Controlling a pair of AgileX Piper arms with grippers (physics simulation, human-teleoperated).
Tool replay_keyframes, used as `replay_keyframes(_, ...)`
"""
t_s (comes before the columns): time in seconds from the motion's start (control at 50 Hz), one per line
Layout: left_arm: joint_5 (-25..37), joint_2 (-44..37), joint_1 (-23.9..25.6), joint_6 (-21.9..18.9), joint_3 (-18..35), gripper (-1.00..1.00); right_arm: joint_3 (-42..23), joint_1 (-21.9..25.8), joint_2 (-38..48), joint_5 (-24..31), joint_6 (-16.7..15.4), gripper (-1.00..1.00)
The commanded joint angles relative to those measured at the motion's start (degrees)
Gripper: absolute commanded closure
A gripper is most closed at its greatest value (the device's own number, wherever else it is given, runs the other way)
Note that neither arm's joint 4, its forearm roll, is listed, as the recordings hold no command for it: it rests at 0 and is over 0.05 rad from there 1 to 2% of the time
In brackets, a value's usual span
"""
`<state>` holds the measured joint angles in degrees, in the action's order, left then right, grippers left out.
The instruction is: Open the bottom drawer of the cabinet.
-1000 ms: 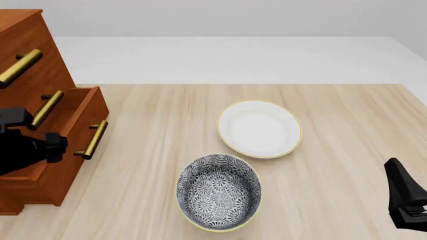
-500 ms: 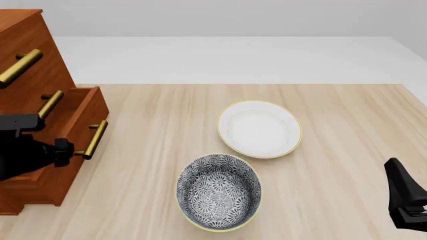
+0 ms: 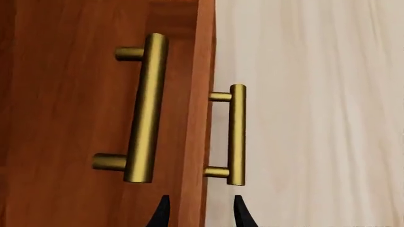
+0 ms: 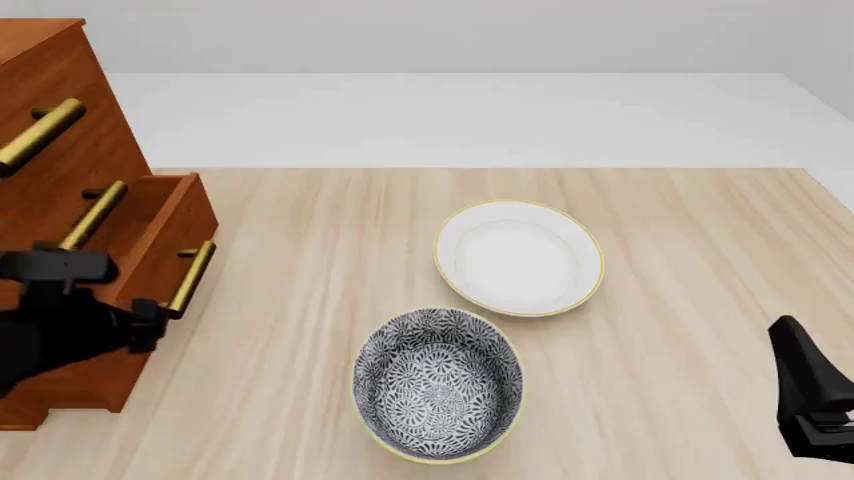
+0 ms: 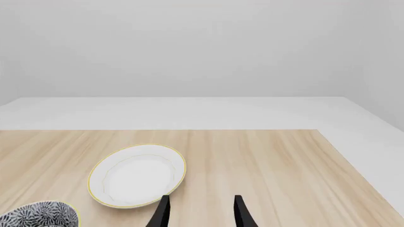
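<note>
The tall reddish-brown wooden cabinet (image 4: 60,140) stands at the left edge of the pale wooden table (image 4: 667,250), and its bottom drawer (image 4: 154,240), the lowest of three, already juts out toward the table's middle, its front proud of the two above. My left pincer (image 3: 198,215) hangs just short of that drawer's brass bar handle (image 3: 237,135); its two dark fingertips (image 3: 241,213) are spread apart and hold nothing, with the drawer's front edge lying between them in the wrist view. I judge the drawer rigid and fairly heavy, sliding straight on its runners, so it should come with a steady pull along its own line and bind if tugged sideways. The handle is smooth round metal, likely slippery, so I would close across the middle of the bar, between its two posts, rather than at a free end. My right pincer (image 5: 198,213) sits near the table's right front corner, fingers parted and empty, well apart from the white gold-rimmed plate (image 4: 518,258) and the dark floral-patterned bowl (image 4: 437,385) nearer the front edge.
</note>
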<state>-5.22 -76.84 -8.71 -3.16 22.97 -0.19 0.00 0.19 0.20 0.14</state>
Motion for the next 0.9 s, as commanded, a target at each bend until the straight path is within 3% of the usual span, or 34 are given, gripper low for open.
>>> replay_keyframes(0.02,-0.68,-1.68,4.18,3.30,-1.53,-1.00,0.00,-0.02,0.00,0.01,0.01,-1.00)
replay_keyframes(0.12,0.46,-0.42,6.28,4.92,-1.50,-1.00,0.00,0.01,0.00,0.00,0.01,-1.00)
replay_keyframes(0.2,2.74,2.19,10.56,8.59,-1.19,-1.00,0.00,0.02,0.01,0.01,0.02,-1.00)
replay_keyframes(0.26,2.76,2.21,10.56,8.59,-1.19,-1.00,0.00,0.00,0.00,0.00,-0.01,-1.00)
replay_keyframes(0.32,4.97,4.06,14.27,12.17,-0.14,-1.00,0.00,-0.01,-0.01,-0.02,-0.03,-1.00)
replay_keyframes(0.38,5.03,4.11,14.27,12.18,-0.12,-1.00,0.00,-0.01,-0.01,-0.02,-0.03,-1.00)
replay_keyframes(0.4,6.85,5.49,16.27,13.96,0.96,-1.00,0.00,-0.02,0.00,0.00,-0.03,-1.00)
replay_keyframes(0.9,9.91,7.19,22.70,18.21,4.58,-1.00,0.00,-0.01,0.01,0.01,0.06,-1.00)
